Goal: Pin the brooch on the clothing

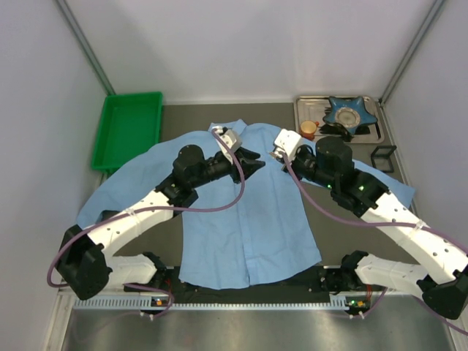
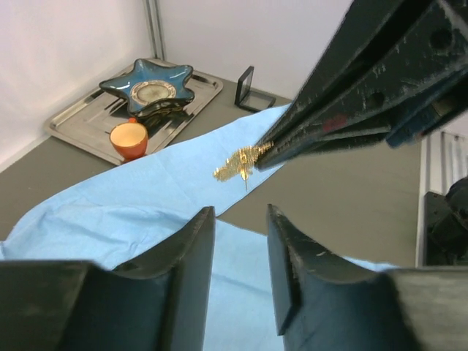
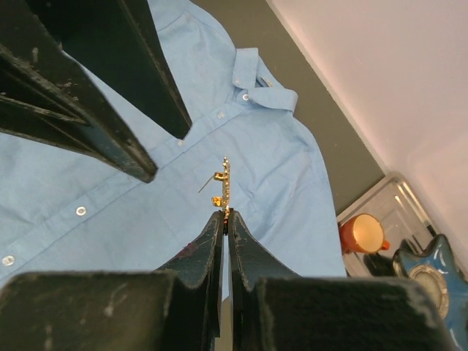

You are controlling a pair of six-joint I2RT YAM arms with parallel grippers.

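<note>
The clothing (image 1: pixel 248 219) is a light blue button-up shirt spread flat on the table, collar at the far side. High above it, near the collar, the tiny gold brooch (image 3: pixel 223 186) hangs with its thin pin sticking out sideways. My right gripper (image 3: pixel 226 214) is shut on the brooch's lower edge. In the left wrist view the brooch (image 2: pixel 238 162) shows at the right gripper's fingertips (image 2: pixel 267 150). My left gripper (image 2: pixel 240 216) faces it from a short distance, jaws partly open with nothing between them. The two grippers meet over the shirt's upper chest, left gripper (image 1: pixel 254 161) beside right gripper (image 1: pixel 273 155).
A metal tray (image 1: pixel 373 131) at the back right holds a blue star-shaped dish (image 1: pixel 349 111) and an orange cup (image 1: pixel 308 129). A small black frame (image 1: pixel 384 157) lies beside it. A green bin (image 1: pixel 128 124) stands at the back left.
</note>
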